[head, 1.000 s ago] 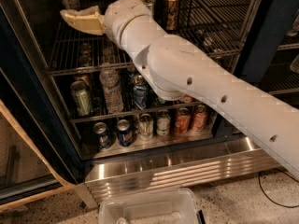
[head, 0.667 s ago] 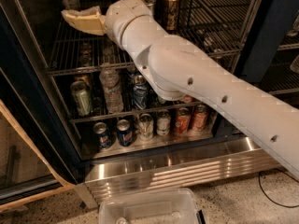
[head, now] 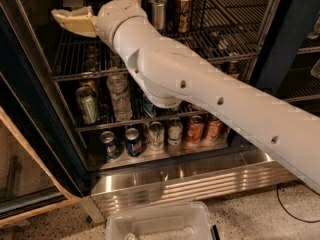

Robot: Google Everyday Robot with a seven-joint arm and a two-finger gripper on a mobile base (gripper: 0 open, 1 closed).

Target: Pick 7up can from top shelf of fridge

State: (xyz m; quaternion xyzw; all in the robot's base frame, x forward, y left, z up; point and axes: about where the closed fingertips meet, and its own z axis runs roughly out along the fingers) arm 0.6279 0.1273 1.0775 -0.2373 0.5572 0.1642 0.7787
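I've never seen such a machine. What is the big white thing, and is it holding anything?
The white thing is a robot arm reaching into a drinks fridge, seen by one camera looking down. At its tip, upper left, is the gripper, its two tan jaws spread apart, holding nothing. A silver can stands on the top shelf, just right of the gripper. Lower racks hold more cans and a water bottle. A clear plastic bin sits on the floor in front.
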